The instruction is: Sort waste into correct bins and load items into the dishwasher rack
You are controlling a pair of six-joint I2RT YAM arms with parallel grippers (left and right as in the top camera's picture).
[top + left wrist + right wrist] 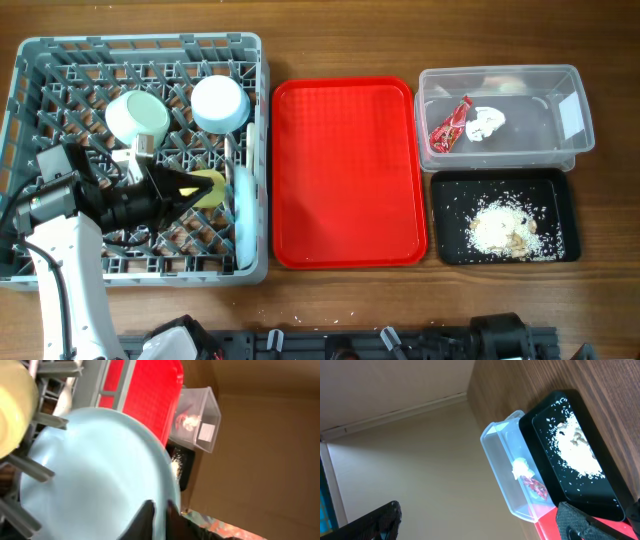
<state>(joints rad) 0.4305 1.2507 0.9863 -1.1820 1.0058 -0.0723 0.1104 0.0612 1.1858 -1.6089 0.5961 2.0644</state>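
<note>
**Plate Set on Edge in Rack**

Shows left claw (pixel 159 512) empty beside the plate, pinched narrow. Plate stands upright at the rack's (pixel 140 42) right wall, likely slotted between pegs. Shows right claw (pixel 477 525) wide, empty. Finds cup (pixel 207 188) inside the rack; wrapper (pixel 450 125), rice (pixel 505 228) binned right of it.
</note>
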